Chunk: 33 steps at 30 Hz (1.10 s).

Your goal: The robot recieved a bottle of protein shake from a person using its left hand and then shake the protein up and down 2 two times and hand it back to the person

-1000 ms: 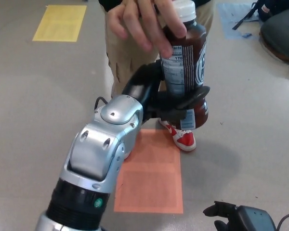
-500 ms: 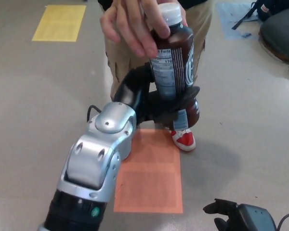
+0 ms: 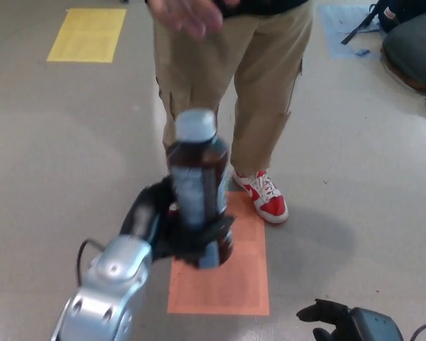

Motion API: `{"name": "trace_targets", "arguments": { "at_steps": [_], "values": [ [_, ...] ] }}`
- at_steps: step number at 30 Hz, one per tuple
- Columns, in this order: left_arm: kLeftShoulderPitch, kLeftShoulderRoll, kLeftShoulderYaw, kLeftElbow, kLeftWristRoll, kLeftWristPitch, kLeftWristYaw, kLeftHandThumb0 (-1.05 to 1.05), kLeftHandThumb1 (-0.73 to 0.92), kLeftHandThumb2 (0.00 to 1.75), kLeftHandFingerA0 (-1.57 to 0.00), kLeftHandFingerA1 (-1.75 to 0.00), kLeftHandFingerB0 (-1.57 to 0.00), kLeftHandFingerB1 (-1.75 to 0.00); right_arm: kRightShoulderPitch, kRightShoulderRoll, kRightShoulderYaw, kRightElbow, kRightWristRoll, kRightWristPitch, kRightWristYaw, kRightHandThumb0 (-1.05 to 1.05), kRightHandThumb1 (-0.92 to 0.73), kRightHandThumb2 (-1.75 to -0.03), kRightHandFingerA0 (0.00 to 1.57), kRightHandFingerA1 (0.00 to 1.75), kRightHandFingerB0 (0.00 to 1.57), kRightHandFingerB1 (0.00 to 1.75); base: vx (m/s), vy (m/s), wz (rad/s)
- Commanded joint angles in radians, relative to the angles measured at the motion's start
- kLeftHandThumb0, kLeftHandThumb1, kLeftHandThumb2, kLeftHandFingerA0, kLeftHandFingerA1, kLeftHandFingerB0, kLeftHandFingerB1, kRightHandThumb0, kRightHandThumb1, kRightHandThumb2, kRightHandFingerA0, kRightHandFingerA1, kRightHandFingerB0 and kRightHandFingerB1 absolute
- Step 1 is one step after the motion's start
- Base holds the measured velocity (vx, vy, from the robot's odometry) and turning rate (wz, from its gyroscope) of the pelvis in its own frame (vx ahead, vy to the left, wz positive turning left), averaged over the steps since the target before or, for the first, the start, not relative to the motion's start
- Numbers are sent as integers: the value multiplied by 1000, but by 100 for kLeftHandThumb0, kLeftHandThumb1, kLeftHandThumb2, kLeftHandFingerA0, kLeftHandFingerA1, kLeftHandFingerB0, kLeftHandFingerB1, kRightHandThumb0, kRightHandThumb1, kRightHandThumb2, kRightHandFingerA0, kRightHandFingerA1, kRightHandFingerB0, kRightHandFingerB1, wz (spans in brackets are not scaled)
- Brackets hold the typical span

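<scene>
Now lower and nearer the camera than half a second ago, bottle (image 3: 197,186) and left hand (image 3: 172,231) together; person's hand (image 3: 187,14) off the bottle, lifted to the top edge, fingers spread. Standing just behind: person in khaki trousers (image 3: 259,78), red and white shoe (image 3: 264,196) at the corner of the orange floor mat (image 3: 227,273). Yellow mat (image 3: 89,33) well apart, upper left. Clamped around the bottle's lower half, black fingers of the left hand; bottle upright, brown, white cap blurred. At the bottom right edge, right hand (image 3: 344,323), fingers apart, holding nothing.
</scene>
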Motion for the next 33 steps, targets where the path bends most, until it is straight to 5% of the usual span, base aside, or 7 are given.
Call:
{"name": "trace_targets", "arguments": {
  "at_steps": [1,19,24,25,27,29,33],
  "values": [
    [134,107,65,135,55,-375,18,-16,86,66,-91,-130,-68,-103,63,25,-175,10,210,-95,166,-17,-76,-63,89,50,83,50,0,0,0],
    [193,169,114,403,15,-509,-81,-13,84,68,-99,-131,-71,-102,85,28,-367,-4,269,-24,271,-15,-75,-62,89,53,85,52,0,0,0],
    [76,138,254,25,-169,-253,-84,-19,85,67,-89,-134,-60,-103,117,23,-388,-18,267,-61,286,-12,-73,-65,90,54,85,54,0,0,2],
    [20,143,294,-58,-219,-221,-78,-10,89,71,-78,-154,-60,-111,117,26,-391,-19,269,-60,289,-14,-74,-63,91,54,85,52,0,0,0],
    [-87,162,362,-198,-301,-196,-70,-7,92,68,-73,-157,-60,-112,115,29,-392,-19,270,-55,290,-15,-75,-62,91,53,85,52,0,0,0],
    [-47,139,351,-154,-297,-261,-118,-7,87,71,-87,-137,-70,-101,110,30,-395,-15,274,-57,290,-15,-74,-64,92,55,86,53,0,0,0],
    [150,120,214,276,-103,-383,-183,-16,81,69,-95,-143,-74,-101,117,34,-388,-12,264,-54,288,-16,-74,-64,91,53,86,52,0,0,-2]
  ]
}}
